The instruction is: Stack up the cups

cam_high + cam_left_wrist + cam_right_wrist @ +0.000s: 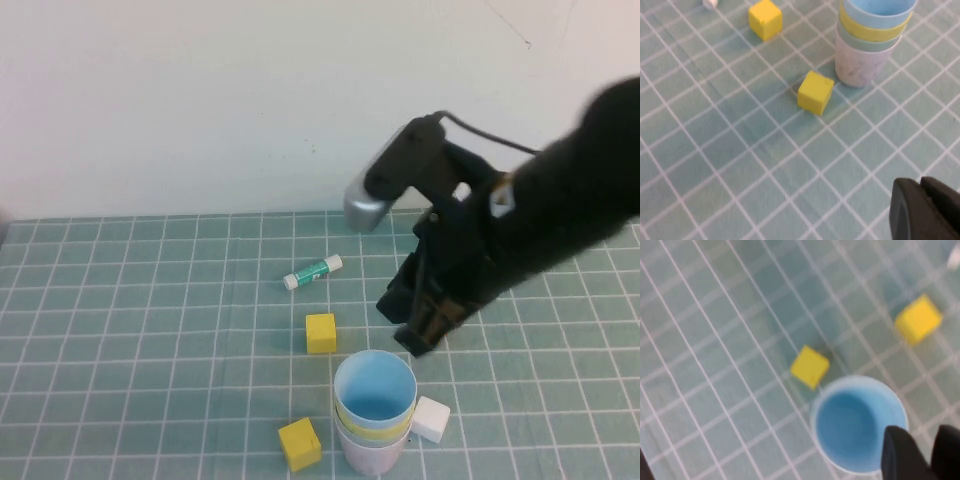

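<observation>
Right gripper [428,322] sits right of centre in the high view, hanging above the table just up and right of the stacked cups [374,412]. Its two dark fingers [900,455] appear at the lower right of the right wrist view with a narrow gap between them and nothing in that gap; one fingertip overlaps the rim of the light blue cup [857,422] in that view (whether it touches the rim, I cannot tell).

Stack stands at lower centre of the high view, upright on the green gridded mat [150,330]. Order from the inside out: light blue cup on top, yellow cup [872,29] next, a pale green rim [865,44] below that, pink cup [860,65] outermost at the base.

Left gripper [927,210] shows only as a dark block in the lower right corner of the left wrist view, over bare mat and well apart from the stack; whether it is open or closed I cannot tell.

Other items in the high view:
- yellow cube [321,332] above the stack
- second yellow cube [300,443] just left of the base
- white cube [431,418] touching or just beside the stack on the right
- small white-and-green tube [312,271] lying at upper centre
</observation>
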Robot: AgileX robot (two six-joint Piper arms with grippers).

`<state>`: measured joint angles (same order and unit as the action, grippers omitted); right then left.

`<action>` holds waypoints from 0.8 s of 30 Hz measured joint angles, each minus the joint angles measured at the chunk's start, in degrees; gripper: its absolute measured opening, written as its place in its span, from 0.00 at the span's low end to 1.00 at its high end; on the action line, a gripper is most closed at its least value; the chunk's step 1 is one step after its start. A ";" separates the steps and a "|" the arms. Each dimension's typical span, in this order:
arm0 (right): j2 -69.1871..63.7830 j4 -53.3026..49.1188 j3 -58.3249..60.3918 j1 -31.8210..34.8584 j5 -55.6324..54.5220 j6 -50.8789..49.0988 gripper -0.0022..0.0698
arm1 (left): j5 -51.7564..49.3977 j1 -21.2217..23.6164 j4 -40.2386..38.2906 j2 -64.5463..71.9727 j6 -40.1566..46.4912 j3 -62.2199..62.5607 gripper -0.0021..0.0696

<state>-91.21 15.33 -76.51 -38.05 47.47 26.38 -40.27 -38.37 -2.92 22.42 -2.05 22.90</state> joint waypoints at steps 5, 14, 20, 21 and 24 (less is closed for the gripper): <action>13.25 0.89 11.51 -5.22 -12.06 5.07 0.13 | 6.11 0.00 -0.11 -2.27 0.00 -0.10 0.03; 35.10 1.56 30.30 -14.21 -32.96 7.79 0.03 | 9.64 0.00 -0.33 -2.27 0.00 -0.10 0.03; 48.21 1.65 38.60 -14.70 -35.18 8.14 0.03 | 9.31 0.00 -0.33 -2.40 0.00 -0.10 0.03; 50.18 1.65 39.51 -14.70 -35.18 8.24 0.03 | 9.31 0.00 -0.33 -2.40 0.00 -0.10 0.03; 56.96 1.72 42.36 -14.73 -35.32 8.37 0.03 | 9.20 0.00 -0.33 -2.40 0.00 -0.10 0.03</action>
<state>-34.24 17.06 -34.15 -52.78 12.15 34.75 -31.07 -38.37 -3.26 20.02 -2.05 22.80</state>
